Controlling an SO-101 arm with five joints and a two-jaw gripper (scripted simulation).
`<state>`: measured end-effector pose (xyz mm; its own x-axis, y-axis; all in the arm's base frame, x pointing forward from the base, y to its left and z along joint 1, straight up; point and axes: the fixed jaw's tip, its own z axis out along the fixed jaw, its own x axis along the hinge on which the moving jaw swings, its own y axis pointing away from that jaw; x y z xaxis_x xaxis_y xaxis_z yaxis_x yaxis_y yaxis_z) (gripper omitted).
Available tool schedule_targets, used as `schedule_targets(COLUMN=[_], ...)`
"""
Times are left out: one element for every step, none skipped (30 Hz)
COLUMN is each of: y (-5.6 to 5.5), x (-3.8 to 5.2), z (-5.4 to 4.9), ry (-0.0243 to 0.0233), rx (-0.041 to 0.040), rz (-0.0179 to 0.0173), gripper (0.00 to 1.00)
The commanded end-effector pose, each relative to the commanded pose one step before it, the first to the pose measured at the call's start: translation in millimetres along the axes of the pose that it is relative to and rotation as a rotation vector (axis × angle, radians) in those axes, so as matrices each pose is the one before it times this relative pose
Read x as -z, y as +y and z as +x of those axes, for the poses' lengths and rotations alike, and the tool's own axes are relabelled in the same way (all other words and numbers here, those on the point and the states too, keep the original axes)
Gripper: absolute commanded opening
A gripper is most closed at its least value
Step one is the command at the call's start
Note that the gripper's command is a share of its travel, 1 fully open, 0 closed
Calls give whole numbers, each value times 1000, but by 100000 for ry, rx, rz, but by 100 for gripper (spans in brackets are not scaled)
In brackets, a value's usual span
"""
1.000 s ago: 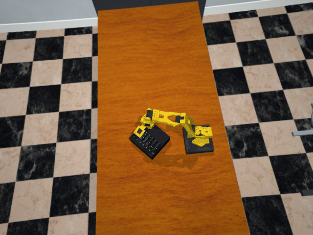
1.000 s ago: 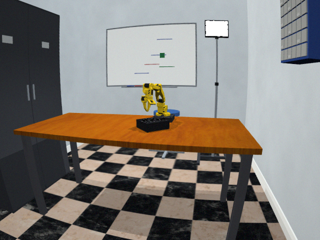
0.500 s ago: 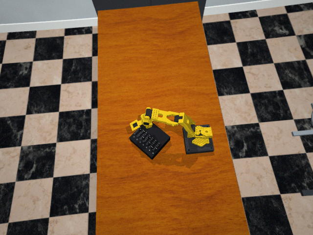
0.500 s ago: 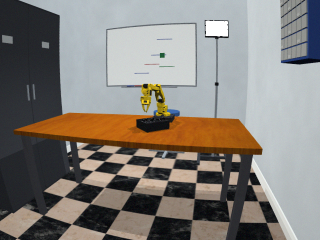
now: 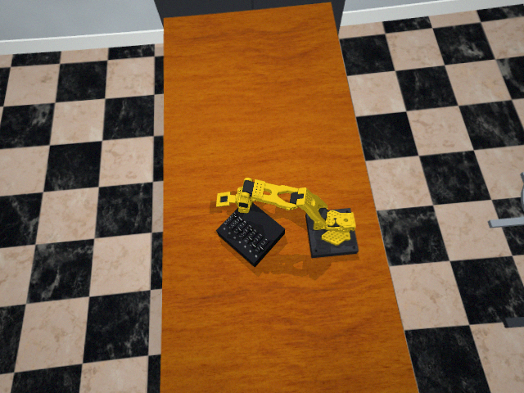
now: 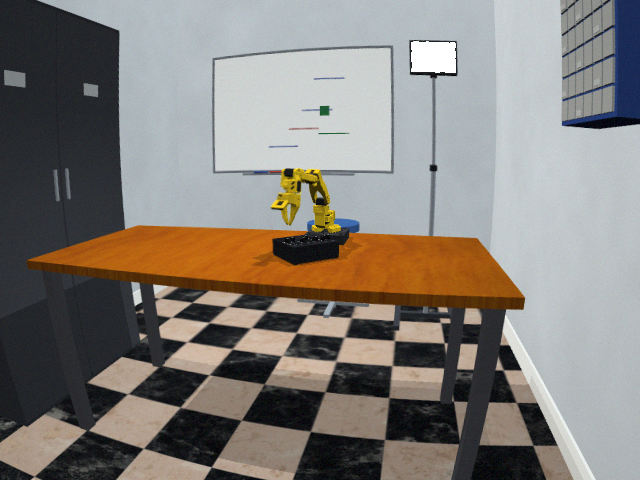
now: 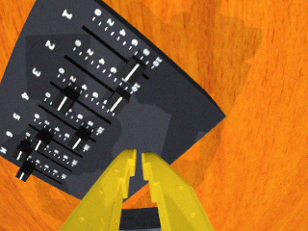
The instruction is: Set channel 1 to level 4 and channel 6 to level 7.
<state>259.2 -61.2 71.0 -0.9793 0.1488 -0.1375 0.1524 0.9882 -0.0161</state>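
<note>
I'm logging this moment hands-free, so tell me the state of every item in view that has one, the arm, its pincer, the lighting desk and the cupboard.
Yellow five-joint arm: bent, reaching over the desk's far corner.
Yellow pincer: shut, holding nothing, raised above the desk, touching no fader.
Black box-shaped lighting desk: flat on the orange wooden table, turned diagonally; fader caps at mixed levels.
Dark grey cupboard: doors closed.

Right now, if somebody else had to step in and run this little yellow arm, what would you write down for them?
Tool: shut, holding nothing, hanging above the lighting desk near its plain side, touching no fader.
Lighting desk: on the wooden table, beside the arm's base plate, turned at an angle.
Done: nothing yet; neither channel 1 nor channel 6 is at its level.
Left: set channels 1 and 6 to 4 and 7, and leave the other faders alone.
</note>
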Motion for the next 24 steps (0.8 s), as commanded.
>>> schedule_targets(y=[-4096,-373,-359,-342,-328,-312,-298,-283,-270,0,0,-255,-244,-229,-219,-205,-195,-183,-174,-162,-154,-143,-135,-125], x=[-4046,-193,-190,-185,-181,-175,-172,-166,-163,0,0,-156,-153,-147,-143,-137,-133,-127,-124,-117,-114,-107,-104,-98], z=[-1375,-481,-476,-472,-465,-459,-451,-444,-434,0,0,-426,-415,-406,-394,-384,-372,-361,-348,-337,-323,-312,-298,-286], ry=[1427,-64,-61,-61,-59,-58,-56,-56,-53,0,0,-52,-50,-49,-46,-46,-43,-42,-40,-39,-36,-36,-33,-32], rx=[-11566,-2574,-2508,-2442,-2376,-2310,-2243,-2176,-2109,0,0,-2042,-1975,-1908,-1841,-1774,-1707,-1641,-1575,-1510,-1445,-1380,-1316,-1253], rz=[4,17,15,13,12,10,9,7,6,0,0,5,4,3,2,1,1,0,0,-1,-1,-2,-2,-3], gripper=[0,0,0,0,0,0,0,0,0,0,0,0,0,0,0,0,0,0,0,0,0,0,0,0])
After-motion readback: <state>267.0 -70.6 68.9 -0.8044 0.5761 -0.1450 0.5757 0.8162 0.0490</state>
